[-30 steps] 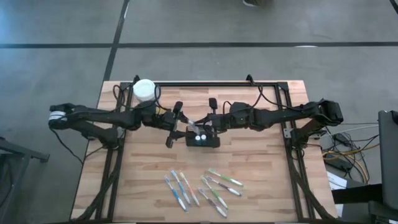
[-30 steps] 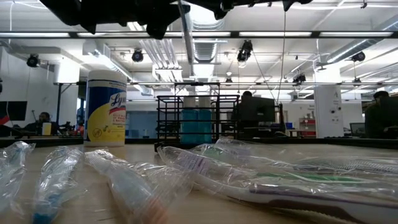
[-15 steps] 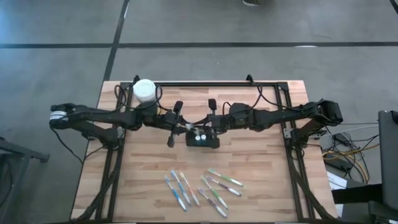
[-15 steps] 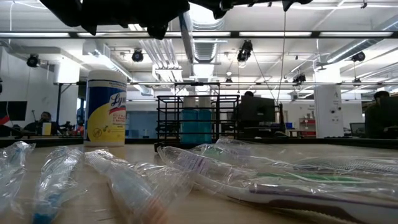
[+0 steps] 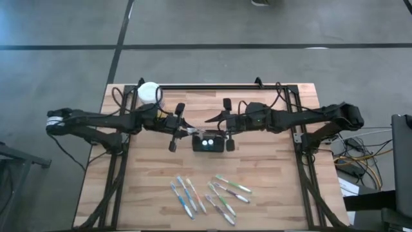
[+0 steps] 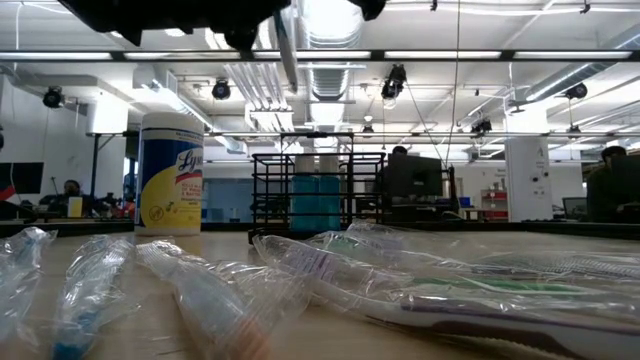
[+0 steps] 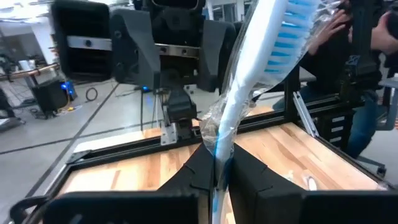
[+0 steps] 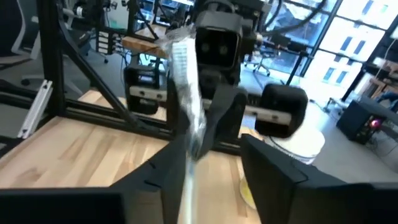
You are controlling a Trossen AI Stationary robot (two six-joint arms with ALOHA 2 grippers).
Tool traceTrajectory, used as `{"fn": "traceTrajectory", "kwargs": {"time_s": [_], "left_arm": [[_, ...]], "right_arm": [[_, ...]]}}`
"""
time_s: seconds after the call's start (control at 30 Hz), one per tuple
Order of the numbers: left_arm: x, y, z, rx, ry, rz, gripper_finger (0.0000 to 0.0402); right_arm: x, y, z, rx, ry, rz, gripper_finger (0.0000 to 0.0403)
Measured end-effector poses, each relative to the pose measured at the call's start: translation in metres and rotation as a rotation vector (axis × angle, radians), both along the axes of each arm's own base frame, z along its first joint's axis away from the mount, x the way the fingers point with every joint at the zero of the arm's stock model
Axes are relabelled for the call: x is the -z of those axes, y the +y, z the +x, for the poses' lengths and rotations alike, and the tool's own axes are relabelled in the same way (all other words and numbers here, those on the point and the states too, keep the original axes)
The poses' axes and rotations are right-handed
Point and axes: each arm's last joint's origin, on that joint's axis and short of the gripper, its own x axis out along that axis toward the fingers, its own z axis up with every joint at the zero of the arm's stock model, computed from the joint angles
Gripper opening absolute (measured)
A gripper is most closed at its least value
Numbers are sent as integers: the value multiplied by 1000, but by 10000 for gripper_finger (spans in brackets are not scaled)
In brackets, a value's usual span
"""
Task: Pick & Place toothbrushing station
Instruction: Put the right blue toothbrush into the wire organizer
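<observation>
The wooden table [image 5: 270,167] fills the middle of the high view, set in a black frame on a grey floor crossed by dark lines. Beyond it, the low view looks into a large workshop hall with strip lights, ducting and desks; people sit far off in the background.

Both arms reach in from the sides and meet above the table's centre. The left gripper [image 5: 174,127] is closed tight on a wrapped toothbrush [image 7: 261,74]; in the left wrist view the handle is pinched between its fingers [image 7: 196,171] and the blue bristled head stands up and away from it. The right gripper [image 5: 226,124] hangs just across from it, its jaws standing apart; in the right wrist view the toothbrush runs up close against one finger, with a clear gap to the other. This reads as a hand-over between arms (probably to turn the brush so it can go in handle first), with the right letting go and the left taking the load.

The toothbrushing station [image 5: 209,143], a small black mesh box, stands on the table between and well below the two grippers, so the drop is long. Two pale round tops show inside it.

The white-lidded yellow canister [image 5: 149,92] stands at the table's back left. Near the front edge lies a loose spread of wrapped toothbrushes [image 5: 209,193], waiting their turn.
</observation>
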Motion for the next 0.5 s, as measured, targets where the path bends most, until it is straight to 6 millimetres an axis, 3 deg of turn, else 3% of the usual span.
{"fn": "traceTrajectory", "kwargs": {"time_s": [0.2, 0.4, 0.5], "left_arm": [[6, 7, -16, -76, 15, 9, 26], [34, 18, -32, -137, -31, -61, 26], [45, 22, -34, -148, -13, -109, 26]], "right_arm": [[-14, 0, -26, 2, 9, 22, 164], [-5, 0, -63, -1, -114, 29, 91], [10, 0, -83, -2, -178, 57, 46]]}}
